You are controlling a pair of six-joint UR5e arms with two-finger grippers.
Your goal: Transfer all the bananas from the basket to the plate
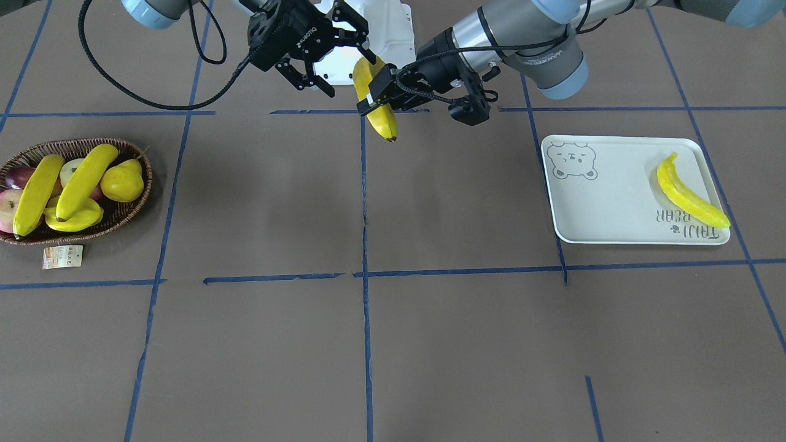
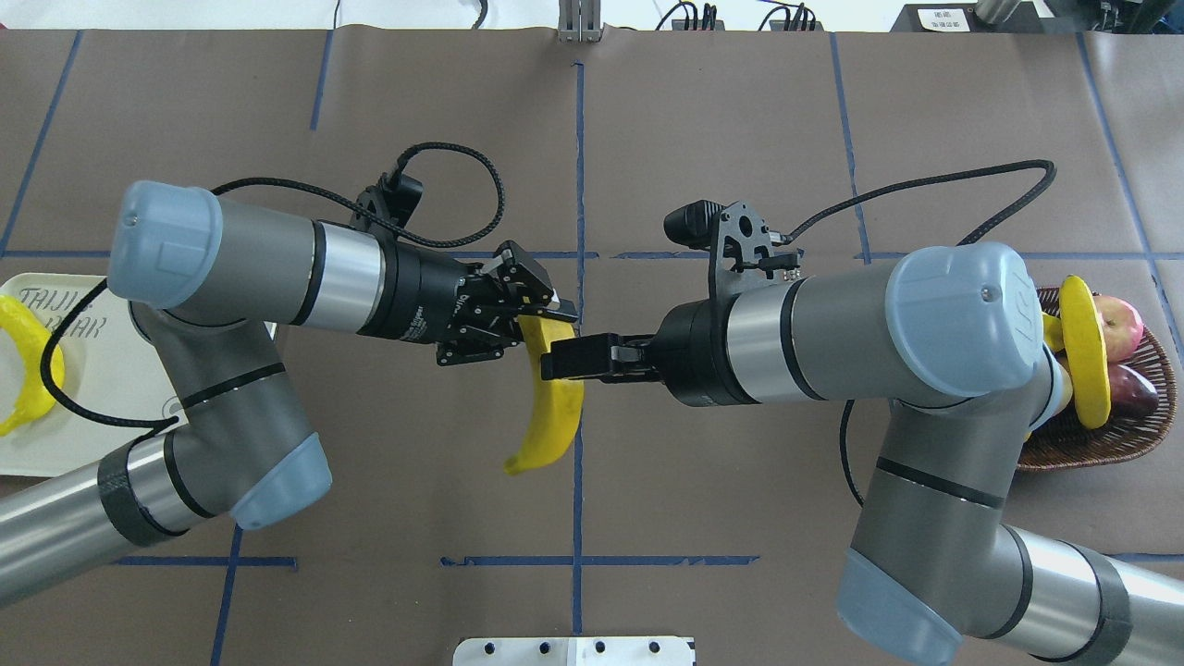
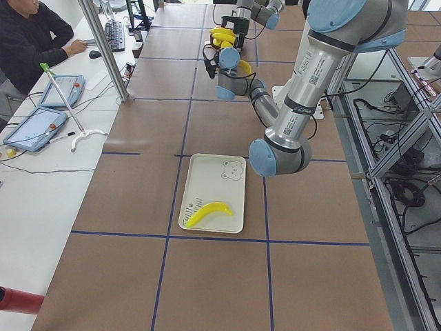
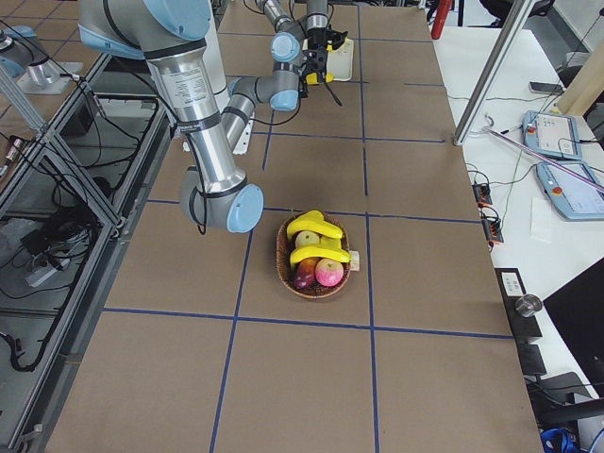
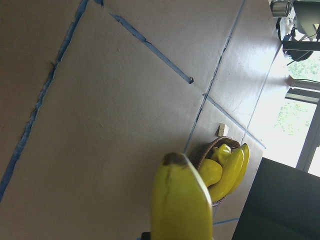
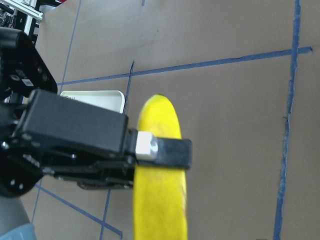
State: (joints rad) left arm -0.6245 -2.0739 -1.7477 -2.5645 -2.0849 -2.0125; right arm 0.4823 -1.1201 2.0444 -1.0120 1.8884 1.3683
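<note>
hidden: in the overhead view the right arm's wrist covers part of the basket (image 2: 1110,444). The plate (image 2: 102,379) runs off the frame edge, with the left arm across part of it.
side views: both tools are too small and far off to read.
left wrist view: only the dark-tipped end of the held banana (image 1: 384,120) shows, low in the middle. The tool's own fingers aren't visible.
held banana: glossy yellow, curved, dark tip pointing down. It hangs in the air over the middle of the table (image 1: 430,344), well apart from both plate and basket.
left tool (image 1: 371,99): pinching the held banana at about mid-length. The right wrist view shows one finger (image 6: 175,152) lying across its front.
right tool (image 1: 351,75): fingers spread wide at the banana's upper end. One fingertip overlaps that end in the front view, but I can't tell if it touches.
plate: white, with a grey bear face in one corner. The plate banana (image 1: 688,196) lies flat by the "TAIJI BEAR" lettering at the opposite end.
basket: dark wicker. Two basket bananas (image 1: 37,193) (image 1: 86,178) lie side by side on top of the other fruit.
other fruit: a yellow pear (image 1: 123,181) sits beside the bananas, with a short yellow fruit (image 1: 77,220) under them. Reddish fruits (image 1: 18,177) are at the far end.
paper tag (image 1: 61,256): flat on the table, just beside the basket.
</note>
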